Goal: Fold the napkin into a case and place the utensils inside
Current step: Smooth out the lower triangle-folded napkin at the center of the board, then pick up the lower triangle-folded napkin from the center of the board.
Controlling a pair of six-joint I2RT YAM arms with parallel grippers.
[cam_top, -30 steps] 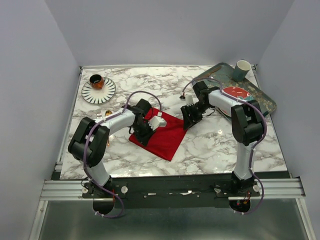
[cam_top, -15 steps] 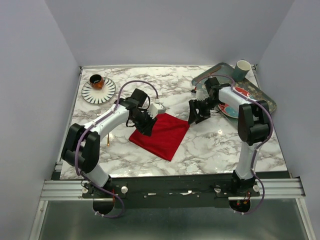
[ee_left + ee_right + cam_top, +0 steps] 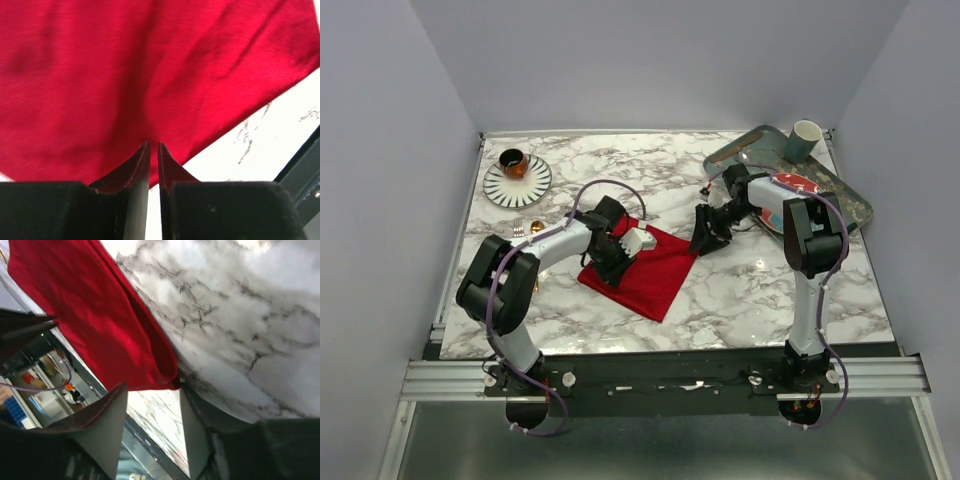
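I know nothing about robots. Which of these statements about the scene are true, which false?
The napkin is red. True.
A green cup stands on the tray. True.
The napkin lies on the tray. False: it lies on the marble table.
The right gripper has its jaws shut tight. False: they stand apart at the napkin's corner.
The utensils are inside the napkin. False: they lie on the table, far left.

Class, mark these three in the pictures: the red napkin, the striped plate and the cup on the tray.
red napkin (image 3: 655, 275), top view, flat middle of the cloth.
striped plate (image 3: 528, 189), top view, bare striped part near its rim.
cup (image 3: 802, 145), top view, its side wall.
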